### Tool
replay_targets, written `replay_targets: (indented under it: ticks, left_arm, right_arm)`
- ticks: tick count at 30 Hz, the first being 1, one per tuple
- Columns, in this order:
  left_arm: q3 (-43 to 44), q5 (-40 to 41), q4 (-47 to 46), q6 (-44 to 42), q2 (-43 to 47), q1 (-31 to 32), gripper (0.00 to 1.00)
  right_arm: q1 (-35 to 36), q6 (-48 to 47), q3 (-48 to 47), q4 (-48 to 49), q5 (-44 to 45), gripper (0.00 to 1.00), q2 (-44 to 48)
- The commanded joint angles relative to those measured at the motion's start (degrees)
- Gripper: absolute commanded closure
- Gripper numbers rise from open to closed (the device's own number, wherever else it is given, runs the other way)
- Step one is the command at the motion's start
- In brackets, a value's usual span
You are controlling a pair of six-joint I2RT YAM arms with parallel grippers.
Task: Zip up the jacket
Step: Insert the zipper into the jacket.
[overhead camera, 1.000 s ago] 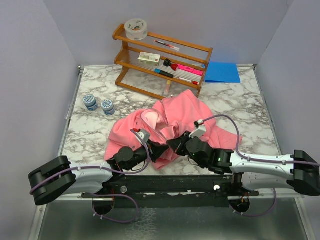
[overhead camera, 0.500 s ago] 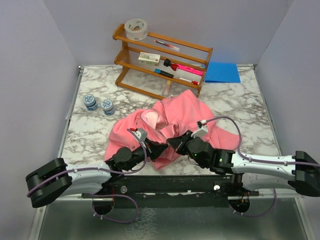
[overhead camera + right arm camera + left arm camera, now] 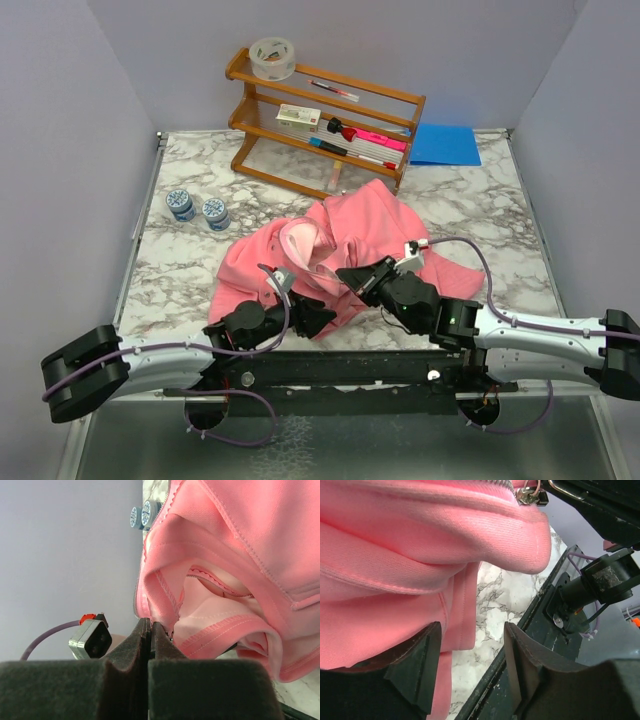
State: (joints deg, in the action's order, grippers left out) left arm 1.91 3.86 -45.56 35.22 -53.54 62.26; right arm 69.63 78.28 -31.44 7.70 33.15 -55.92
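So we reckoned we were only lining up the zip: the jacket (image 3: pixel 350 225) sat bunched on the desk (image 3: pixel 480 200) near the arms. The right gripper (image 3: pixel 149 630) was pinched shut on its zipper edge, and the left gripper (image 3: pixel 470 650) gaped around the hem. Next the left needed to clamp down to brace the pull.

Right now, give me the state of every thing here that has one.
jacket: crumpled on the table, front not zipped up.
left gripper: open, at the jacket's hem.
right gripper: shut on the jacket's zipper edge.
two jars: upright, lids on.
tape roll: flat atop the rack.
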Motion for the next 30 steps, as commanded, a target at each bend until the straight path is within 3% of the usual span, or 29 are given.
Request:
replay_targets:
  ticks: [1,8,20,23,30]
  left_arm:
    - [-0.6,-0.5,1.3,1.5,1.0,0.1,0.42]
    - [0.0,-1.3,2.7,-0.4,6.6,0.1,0.34]
    - [10.1,5.3,35.0,-9.5,25.0,0.1,0.32]
    - [13.6,7.6,39.9,-14.0,25.3,0.1,0.33]
    - [17.2,4.9,34.7,-23.0,17.2,0.2,0.35]
  right_arm:
    - [-0.3,1.6,1.2,0.6,0.9,1.0,0.6]
    - [-0.3,1.0,1.6,-2.0,0.8,1.0,0.8]
    - [-0.3,0.5,1.6,-5.1,1.7,1.0,1.4]
    - [-0.3,0.5,1.6,-5.7,1.7,1.0,1.5]
    - [-0.3,0.3,1.1,-6.3,1.1,1.0,1.6]
